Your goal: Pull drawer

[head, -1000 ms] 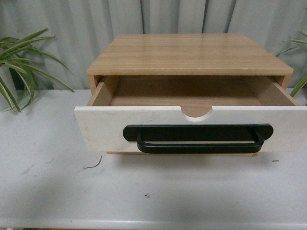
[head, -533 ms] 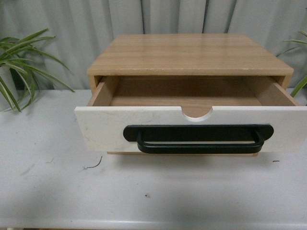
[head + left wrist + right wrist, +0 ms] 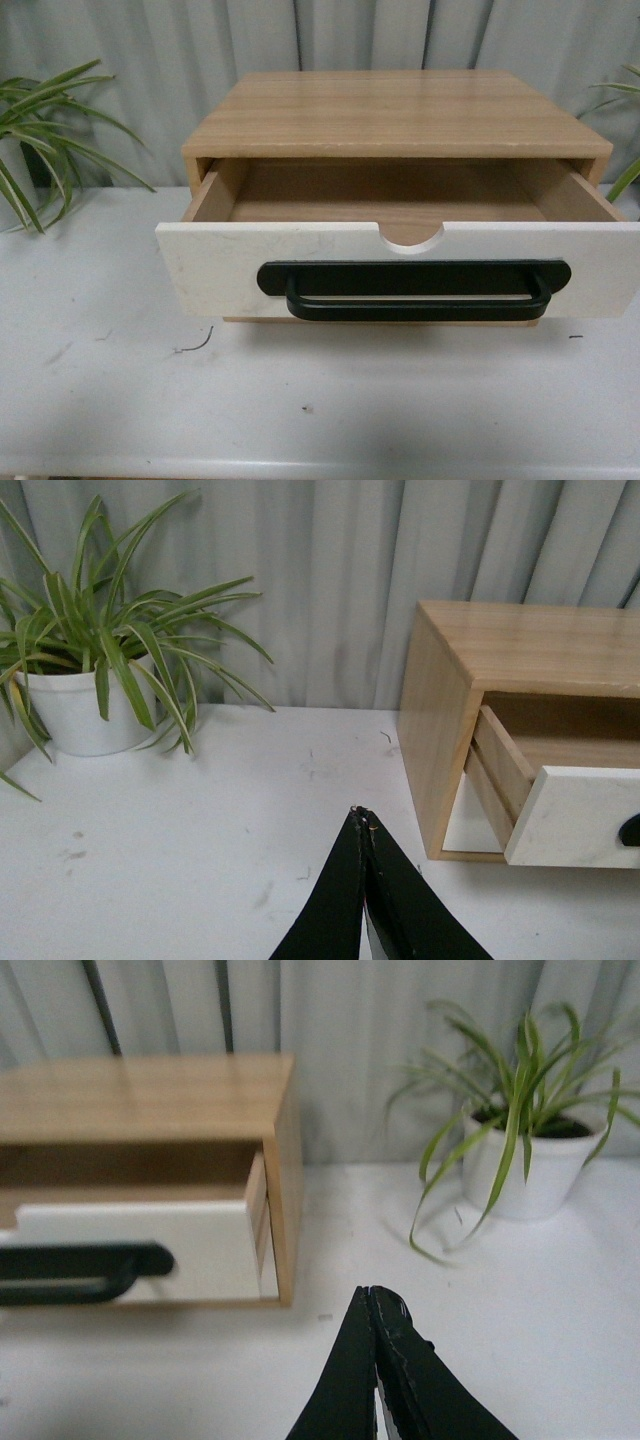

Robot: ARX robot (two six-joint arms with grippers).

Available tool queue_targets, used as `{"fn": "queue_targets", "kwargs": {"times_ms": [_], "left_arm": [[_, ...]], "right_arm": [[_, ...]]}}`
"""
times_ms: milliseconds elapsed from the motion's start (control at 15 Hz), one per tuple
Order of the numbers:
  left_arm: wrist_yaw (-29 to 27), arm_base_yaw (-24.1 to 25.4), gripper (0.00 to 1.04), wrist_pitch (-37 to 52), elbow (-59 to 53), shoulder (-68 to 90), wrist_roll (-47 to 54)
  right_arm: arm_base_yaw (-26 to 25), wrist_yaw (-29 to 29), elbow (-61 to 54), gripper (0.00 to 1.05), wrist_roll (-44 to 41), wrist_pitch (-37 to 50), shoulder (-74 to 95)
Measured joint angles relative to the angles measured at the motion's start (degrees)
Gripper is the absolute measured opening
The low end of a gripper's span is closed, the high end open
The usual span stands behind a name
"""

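The drawer [image 3: 230, 265] stands pulled out of the light wood cabinet [image 3: 400, 112], its white front carrying a long black bar handle [image 3: 415, 290] and a semicircular notch [image 3: 410, 238]; the bare wood inside shows. Neither arm appears in the front view. In the left wrist view my left gripper [image 3: 360, 812] is shut on nothing, over the table to the left of the cabinet [image 3: 440, 710] and apart from the drawer [image 3: 575, 815]. In the right wrist view my right gripper [image 3: 368, 1290] is shut and empty, right of the cabinet [image 3: 285, 1170], away from the drawer [image 3: 200, 1245] and handle [image 3: 85, 1265].
A white table [image 3: 110, 400] bears the cabinet. A potted plant [image 3: 90, 680] stands at the far left and another potted plant [image 3: 525, 1150] at the far right. Grey curtain [image 3: 150, 50] hangs behind.
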Motion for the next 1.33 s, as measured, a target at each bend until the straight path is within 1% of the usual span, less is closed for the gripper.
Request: {"fn": "queue_targets", "kwargs": {"times_ms": [133, 200, 267, 733, 800, 867, 1267, 1333], "left_arm": [[0.0, 0.0, 0.02, -1.5, 0.0, -1.7, 0.0], [0.0, 0.0, 0.02, -9.2, 0.0, -6.7, 0.0], [0.0, 0.0, 0.02, -11.8, 0.0, -10.9, 0.0], [0.0, -0.1, 0.02, -11.7, 0.0, -11.1, 0.0], [0.0, -0.1, 0.09, -11.7, 0.0, -11.1, 0.0], [0.0, -0.1, 0.20, -11.7, 0.0, -11.1, 0.0], [0.0, -0.1, 0.94, -11.7, 0.0, -11.1, 0.0], [0.0, -0.1, 1.00, -11.7, 0.0, -11.1, 0.2]], "right_arm": [[0.0, 0.0, 0.0, 0.02, 0.0, 0.0, -2.7], [0.0, 0.0, 0.0, 0.02, 0.0, -0.3, -2.6], [0.0, 0.0, 0.0, 0.02, 0.0, -0.1, -2.7], [0.0, 0.0, 0.0, 0.02, 0.0, -0.1, -2.7], [0.0, 0.0, 0.0, 0.07, 0.0, -0.1, -2.7], [0.0, 0.0, 0.0, 0.18, 0.0, -0.1, -2.7], [0.0, 0.0, 0.0, 0.93, 0.0, -0.1, -2.7], [0.0, 0.0, 0.0, 1.00, 0.1, -0.1, -2.7]]}}
